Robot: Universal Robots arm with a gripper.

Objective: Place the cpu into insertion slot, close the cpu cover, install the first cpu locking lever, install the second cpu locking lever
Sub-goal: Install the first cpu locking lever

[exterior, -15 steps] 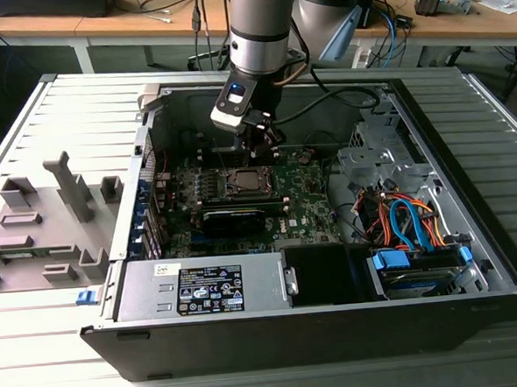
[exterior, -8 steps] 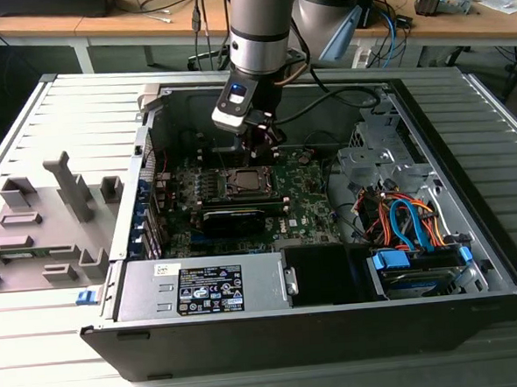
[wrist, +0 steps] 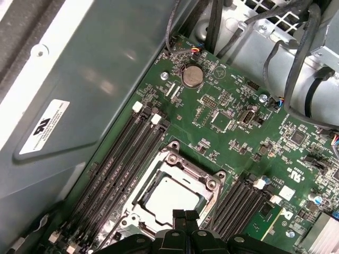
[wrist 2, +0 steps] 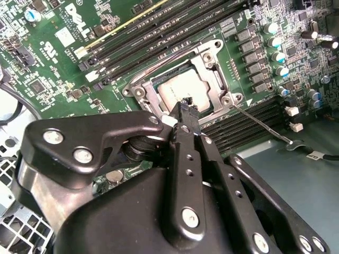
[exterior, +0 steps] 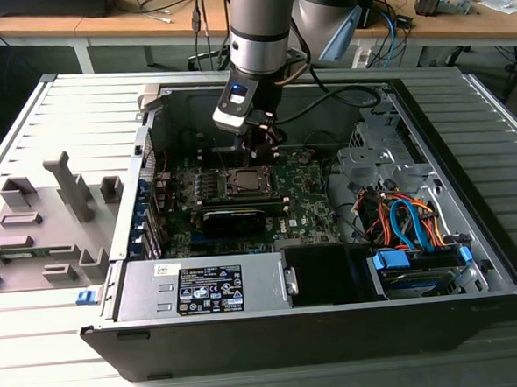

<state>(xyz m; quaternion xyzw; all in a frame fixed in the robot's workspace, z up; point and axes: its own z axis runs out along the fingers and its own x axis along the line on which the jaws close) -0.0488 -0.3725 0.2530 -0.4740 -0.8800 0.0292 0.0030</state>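
**Cpu in its slot, cover down, gripper closed over it**

Cpu (wrist 2: pixel 180 91): one chip, its silver-grey top showing through the window of the one cpu cover (wrist 2: pixel 214 79), which lies flat on it. Both sit in the insertion slot (wrist 2: pixel 168 78) on the green motherboard (wrist: pixel 238 137), inside the open computer case (exterior: pixel 473 259).

The gripper (wrist 2: pixel 185 105) hangs directly over the cover's edge. Its two black fingertips are pressed together with nothing between them, and they hover above the cover.

One thin metal lever (wrist 2: pixel 262 127) juts from a corner of the cover. It runs slantwise across the long black memory slots (wrist 2: pixel 249 119), and its hooked end lies well away from the cover.

In the first wrist view one round coin battery (wrist: pixel 192 75) sits on the board, and one white printed label (wrist: pixel 46 127) is stuck to the case wall. In the exterior view the grey power supply (exterior: pixel 203 285) carries printed labels on its top.
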